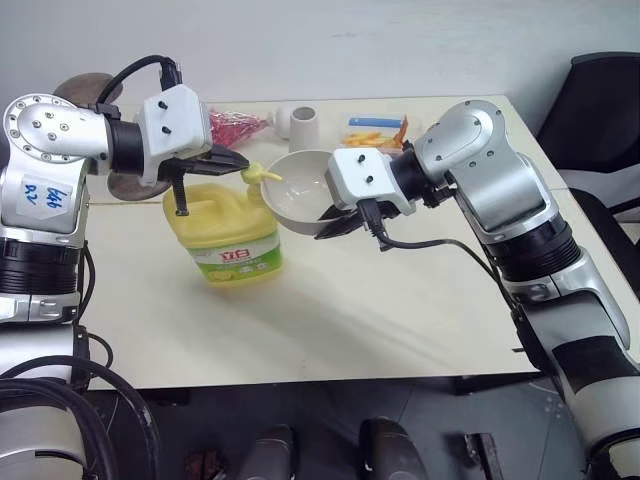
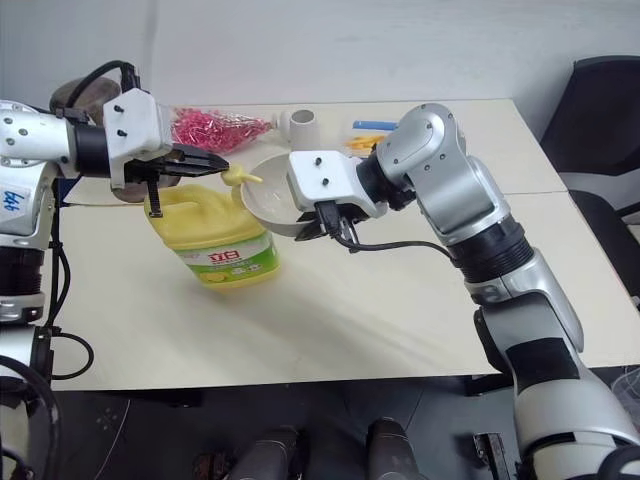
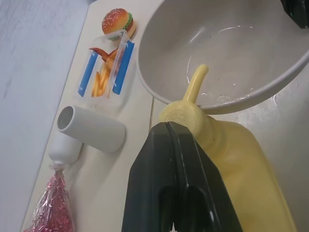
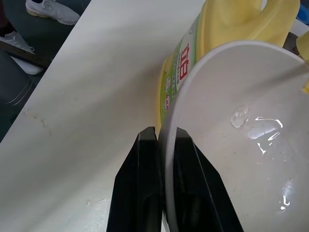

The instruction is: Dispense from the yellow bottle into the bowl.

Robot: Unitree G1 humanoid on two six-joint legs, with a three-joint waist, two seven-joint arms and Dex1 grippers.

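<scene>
Cream tabletop [image 1: 400,320], white wall behind. Item one: yellow bottle [image 1: 225,235], stood upright on the table, label facing forward. Left gripper [image 1: 232,160] is pressed together, its tip resting on the pump head. Item two: bowl [image 1: 300,190], held tilted off the table just beside the bottle, its rim under the spout and pinched by the right gripper [image 4: 165,145] (clear droplets are seen inside). Behind: white cup [image 1: 303,122], pink packet [image 1: 235,125].
</scene>
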